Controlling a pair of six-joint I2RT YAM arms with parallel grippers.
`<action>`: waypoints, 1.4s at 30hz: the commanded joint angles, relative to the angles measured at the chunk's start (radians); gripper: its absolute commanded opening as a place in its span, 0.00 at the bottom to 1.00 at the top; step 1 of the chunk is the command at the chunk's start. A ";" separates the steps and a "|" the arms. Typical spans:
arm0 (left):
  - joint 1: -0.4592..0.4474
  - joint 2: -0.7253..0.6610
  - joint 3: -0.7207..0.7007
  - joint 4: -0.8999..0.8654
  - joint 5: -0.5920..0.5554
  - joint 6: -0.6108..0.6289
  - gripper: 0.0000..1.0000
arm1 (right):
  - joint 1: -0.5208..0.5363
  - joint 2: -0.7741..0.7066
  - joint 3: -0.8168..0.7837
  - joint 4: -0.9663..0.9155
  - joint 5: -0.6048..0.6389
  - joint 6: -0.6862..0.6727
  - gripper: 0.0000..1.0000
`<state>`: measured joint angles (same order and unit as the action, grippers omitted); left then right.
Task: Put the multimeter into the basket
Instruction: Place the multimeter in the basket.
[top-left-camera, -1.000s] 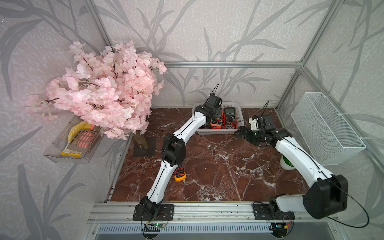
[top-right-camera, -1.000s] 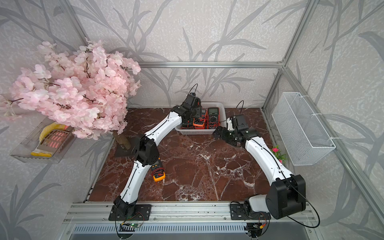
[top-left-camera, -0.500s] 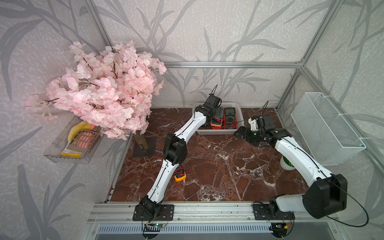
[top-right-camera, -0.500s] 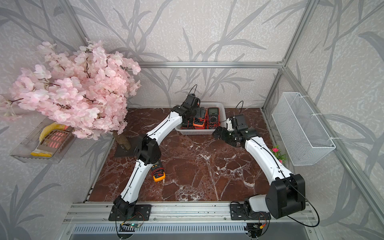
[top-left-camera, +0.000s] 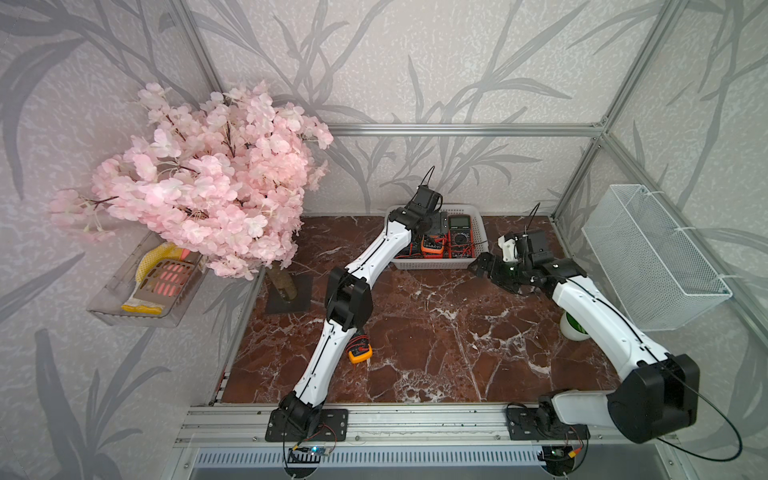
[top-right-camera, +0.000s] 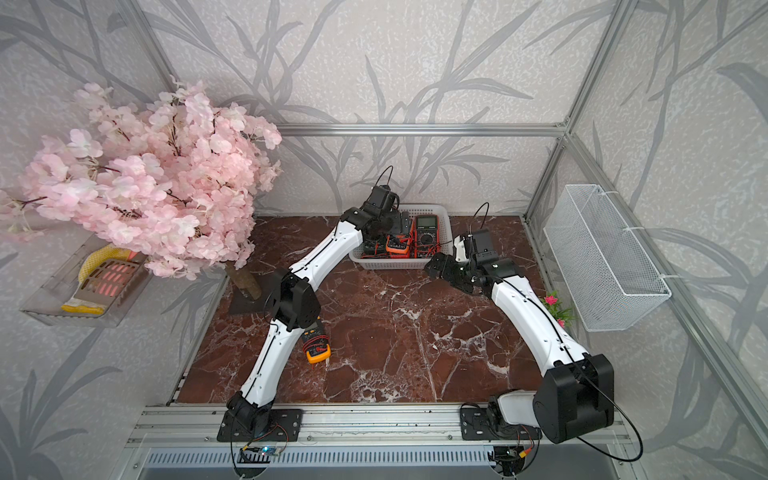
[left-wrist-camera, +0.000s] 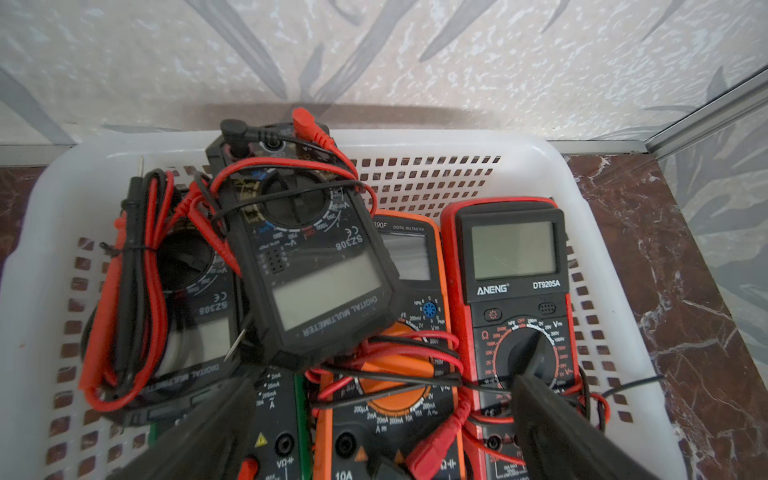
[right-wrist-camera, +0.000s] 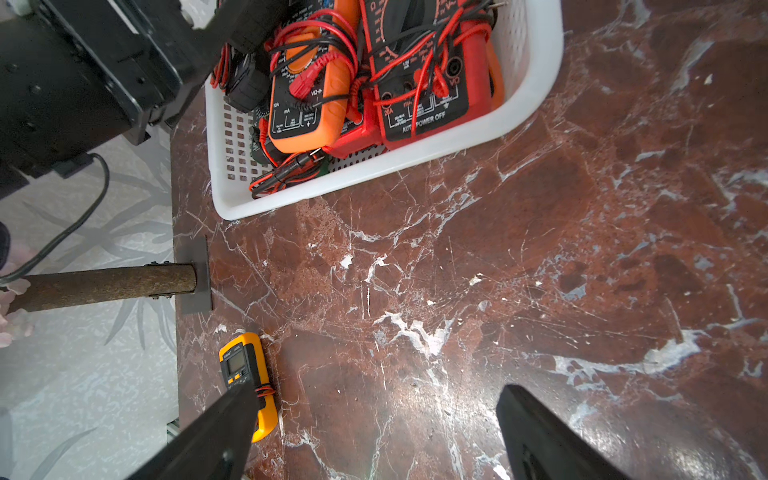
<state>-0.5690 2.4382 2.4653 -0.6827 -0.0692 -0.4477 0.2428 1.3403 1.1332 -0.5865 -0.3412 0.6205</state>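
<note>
Multimeter (left-wrist-camera: 316, 274) lies in basket (left-wrist-camera: 540, 149), left pincer (left-wrist-camera: 386, 374) spread.

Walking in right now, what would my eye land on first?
Likely the big pink artificial blossom tree on the red marble table's left edge. Then the low white perforated plastic basket at the back edge, crammed with multimeters and red and black leads. One small yellow multimeter lies alone near the front left.

The red-brown marble tabletop (top-left-camera: 436, 332) is carrying the white basket (top-left-camera: 432, 265) at twelve o'clock, the blossom tree's dark base plate (top-left-camera: 302, 300) at ten, a yellow multimeter (top-left-camera: 360, 353) lying near eight, and a small white pot (top-left-camera: 569, 327) sitting at three.
</note>
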 joint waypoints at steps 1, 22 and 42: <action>-0.006 -0.121 -0.046 -0.007 -0.007 -0.019 1.00 | -0.002 -0.035 -0.022 0.022 -0.015 0.019 0.95; -0.005 -0.720 -0.902 0.056 -0.226 -0.257 1.00 | 0.170 0.008 0.006 0.006 0.048 -0.070 0.95; -0.014 -1.016 -1.379 -0.246 -0.324 -0.679 1.00 | 0.385 0.040 0.059 -0.098 0.113 -0.318 0.96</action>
<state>-0.5789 1.4628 1.1191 -0.8501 -0.3500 -1.0252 0.6159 1.3659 1.1656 -0.6521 -0.2359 0.3470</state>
